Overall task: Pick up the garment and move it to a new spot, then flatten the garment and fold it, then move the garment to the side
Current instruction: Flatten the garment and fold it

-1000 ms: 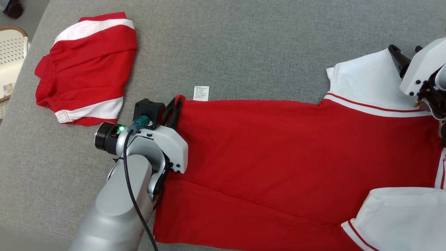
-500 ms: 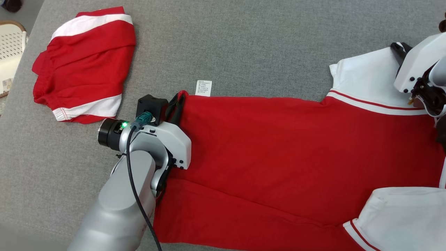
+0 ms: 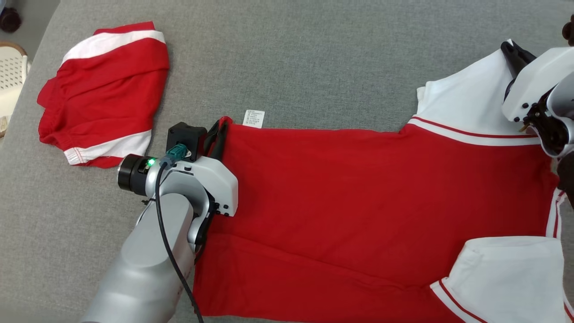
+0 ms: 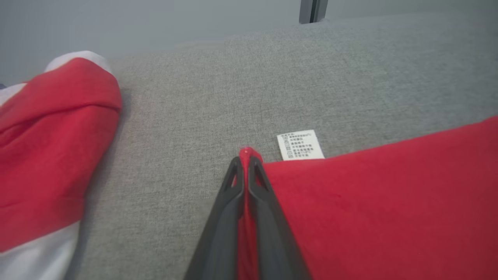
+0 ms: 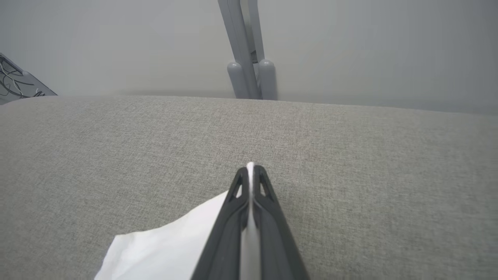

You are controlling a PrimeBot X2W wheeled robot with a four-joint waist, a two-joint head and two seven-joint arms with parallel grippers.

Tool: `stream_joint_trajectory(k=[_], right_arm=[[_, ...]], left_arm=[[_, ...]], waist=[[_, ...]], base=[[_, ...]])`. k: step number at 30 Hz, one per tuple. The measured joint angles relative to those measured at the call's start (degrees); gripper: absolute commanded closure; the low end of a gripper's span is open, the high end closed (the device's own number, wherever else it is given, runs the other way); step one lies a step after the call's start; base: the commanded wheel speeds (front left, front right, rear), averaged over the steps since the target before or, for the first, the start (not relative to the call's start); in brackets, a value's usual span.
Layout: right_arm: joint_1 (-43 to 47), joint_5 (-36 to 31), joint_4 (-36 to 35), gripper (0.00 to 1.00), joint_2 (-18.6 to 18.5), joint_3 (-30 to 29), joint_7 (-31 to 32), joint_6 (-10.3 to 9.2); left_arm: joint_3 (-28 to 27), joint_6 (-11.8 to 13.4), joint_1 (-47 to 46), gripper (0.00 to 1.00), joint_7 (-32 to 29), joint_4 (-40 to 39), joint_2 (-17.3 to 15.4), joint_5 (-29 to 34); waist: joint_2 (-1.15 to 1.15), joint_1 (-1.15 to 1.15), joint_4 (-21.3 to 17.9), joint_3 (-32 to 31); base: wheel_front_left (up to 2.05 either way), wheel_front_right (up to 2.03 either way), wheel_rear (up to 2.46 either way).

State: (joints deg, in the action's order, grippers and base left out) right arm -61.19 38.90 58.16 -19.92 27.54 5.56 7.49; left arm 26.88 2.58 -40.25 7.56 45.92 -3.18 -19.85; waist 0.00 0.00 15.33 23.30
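The left gripper (image 4: 246,157) was pressed shut on the red hem corner of the garment (image 3: 358,193); the right gripper (image 5: 251,170) pinched the tip of its white sleeve (image 3: 466,103). Both bites looked thin, so an uneven pull could slip one free and rumple the cloth. Both wrists lay low, fingers pointing toward the grey surface's (image 3: 314,54) far edge, with the garment spread along its near edge.

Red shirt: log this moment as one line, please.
stage: flatten | left gripper: shut on red shirt hem corner | right gripper: shut on its white sleeve | shirt: spread on grey surface
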Motion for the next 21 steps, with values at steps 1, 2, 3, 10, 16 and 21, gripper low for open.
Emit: stream_joint_trajectory(k=[1,2,3,10,16,21], right_arm=[[0.31,0.37,-0.25,1.0,-0.11,0.55,-0.71,0.0],[0.66,0.79,-0.44,1.0,-0.24,1.01,-1.34,0.0],[0.93,1.13,-0.73,1.0,-0.4,1.57,-2.09,0.0],[4.61,5.24,-4.53,1.0,-1.62,6.33,-6.26,0.0],[8.25,8.88,-7.71,1.0,-2.79,8.83,-8.23,0.0],[11.84,11.93,-10.82,1.0,-3.76,10.33,-9.71,0.0]], left_arm=[[-0.03,0.01,0.0,1.0,0.15,0.21,-0.12,-0.07],[0.0,0.01,-0.01,1.0,0.27,0.45,-0.18,-0.14],[0.0,0.02,-0.01,1.0,0.38,0.67,-0.25,-0.25],[0.03,0.35,0.27,1.0,1.11,1.91,-1.44,-0.74],[0.09,0.24,1.41,1.0,1.05,2.1,-2.21,-1.36],[0.32,0.24,3.44,1.0,1.22,1.67,-3.37,-1.45]], waist=[[0.0,0.0,-0.18,-0.27],[0.0,0.0,-0.36,-0.56],[0.0,0.0,-0.53,-0.86],[0.0,0.0,-2.39,-3.82],[0.0,0.0,-3.93,-6.29],[0.0,0.0,-4.88,-8.52]], base=[[0.0,0.0,0.0],[0.0,0.0,0.0],[0.0,0.0,0.0],[0.0,0.0,0.0],[0.0,0.0,0.0],[0.0,0.0,0.0]])
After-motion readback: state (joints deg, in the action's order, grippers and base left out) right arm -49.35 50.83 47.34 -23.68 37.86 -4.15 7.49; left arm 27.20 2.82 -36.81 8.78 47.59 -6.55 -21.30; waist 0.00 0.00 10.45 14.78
